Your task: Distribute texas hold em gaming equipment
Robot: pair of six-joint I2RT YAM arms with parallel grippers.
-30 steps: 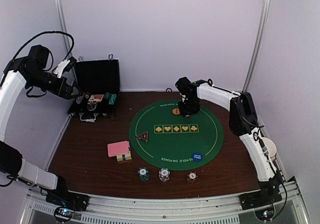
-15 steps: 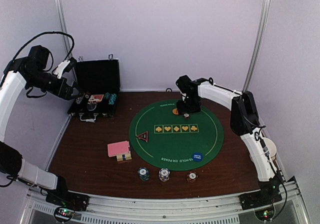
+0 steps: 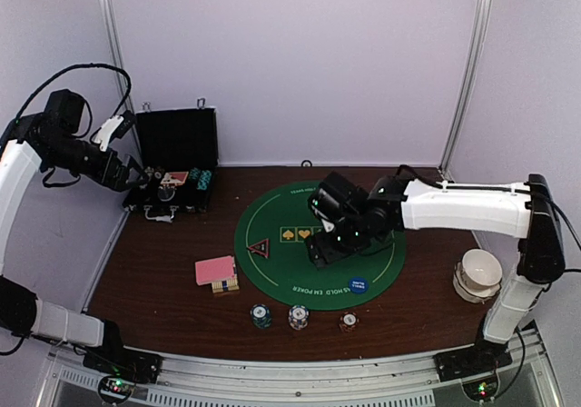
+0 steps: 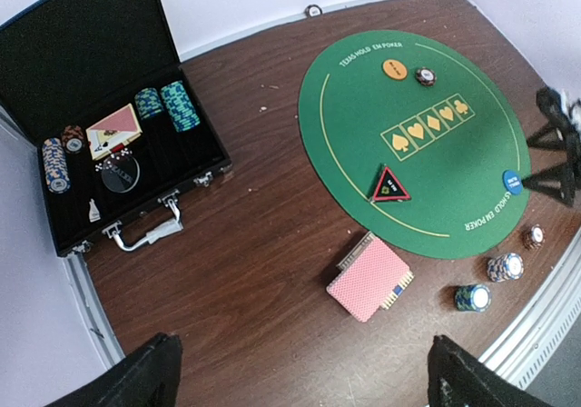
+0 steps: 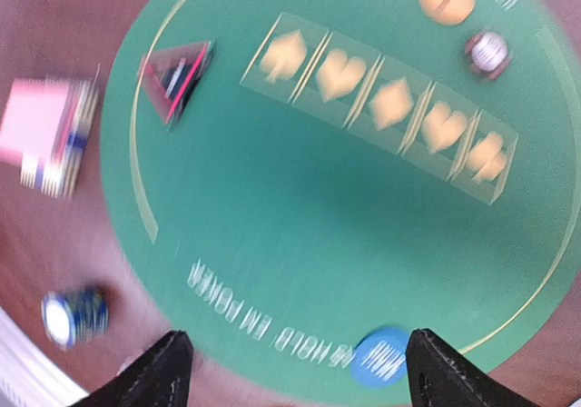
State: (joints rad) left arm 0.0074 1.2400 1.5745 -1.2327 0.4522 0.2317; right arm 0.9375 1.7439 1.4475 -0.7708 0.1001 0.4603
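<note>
**Both claws released; poker pieces spread across worktop and mat**

Nearest the arm bases, three short chip stacks stand in a row on the brown worktop (image 3: 154,271): the teal stack (image 3: 261,315), the white stack (image 3: 299,316) and the red-brown stack (image 3: 349,322), all just off the near rim of the green mat (image 3: 381,243). A little farther and to the left, the pink-backed cards (image 3: 215,270) lie in a pile on bare wood beside the mat. The white cup (image 3: 478,273) sits off the mat to the right.

On the mat, the blue button (image 3: 359,285) rests by the near edge and the triangle marker (image 3: 259,248) by the left edge. The right claw (image 5: 297,339) hangs over the felt between them, its jaws spread wide and holding nothing; its wrist view is blurred. Beyond the row of suit boxes, the orange button (image 4: 394,69) lies with a single chip (image 4: 425,76) just beside it.

Farthest, at the back left, the black case (image 3: 172,166) stands open with chips and cards inside. The left claw (image 4: 304,348) hovers by it, jaws wide apart and empty.
</note>
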